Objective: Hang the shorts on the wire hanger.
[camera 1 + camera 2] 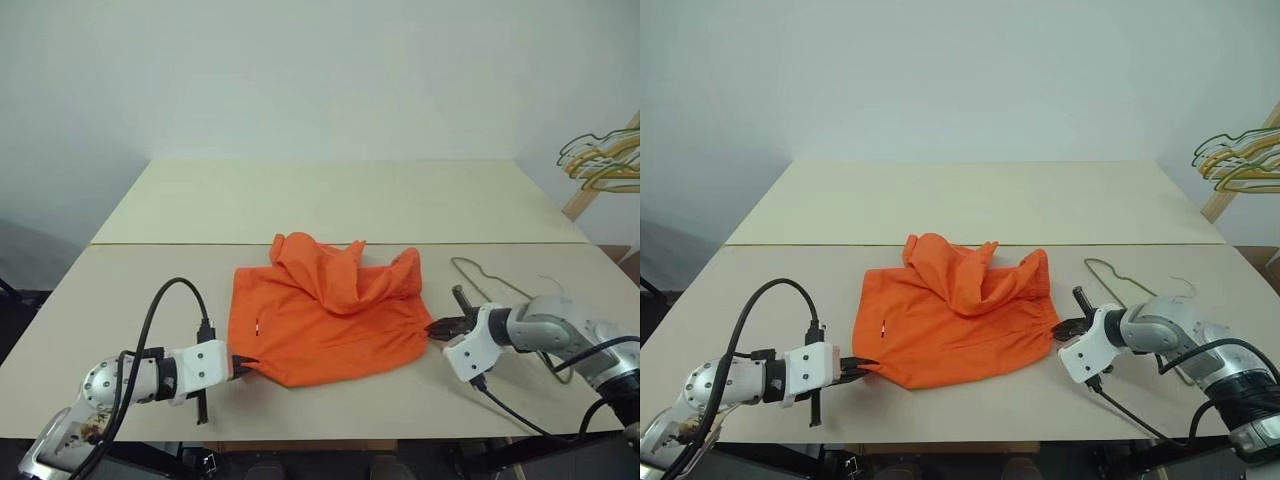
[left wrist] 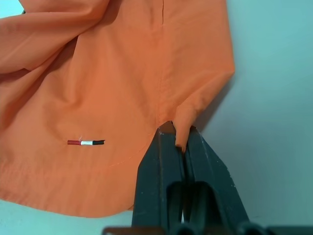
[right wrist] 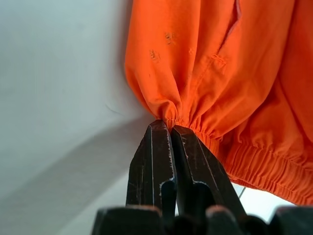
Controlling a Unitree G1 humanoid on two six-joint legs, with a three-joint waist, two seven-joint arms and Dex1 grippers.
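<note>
While the shorts (image 1: 325, 315) lie crumpled near the front middle of the counter (image 1: 330, 200), each side of the garment is already pinched. The left pincer (image 2: 177, 139) is clenched on a fold of hem at the garment's left near corner; the right pincer (image 3: 168, 125) is clenched on the gathered elastic waistband at its right edge. The step in hand appears to be securing both grips before lifting. To do it well, both pinches should hold a full fold of cloth, since each currently bites only a small tuck that could slip under load; raising both arms together and drawing them gently apart would likely spread the fabric without tearing it free.

The wire hanger (image 1: 495, 290) lies flat on the counter just beyond and partly under the right arm, near the shorts' right edge but apart from them. The counter's near edge runs close below both pincers, so a dragging pull toward the robot risks sliding cloth off it. Open surface lies behind the shorts. Bunched yellow and green hangers (image 1: 600, 160) hang well apart at far right.
</note>
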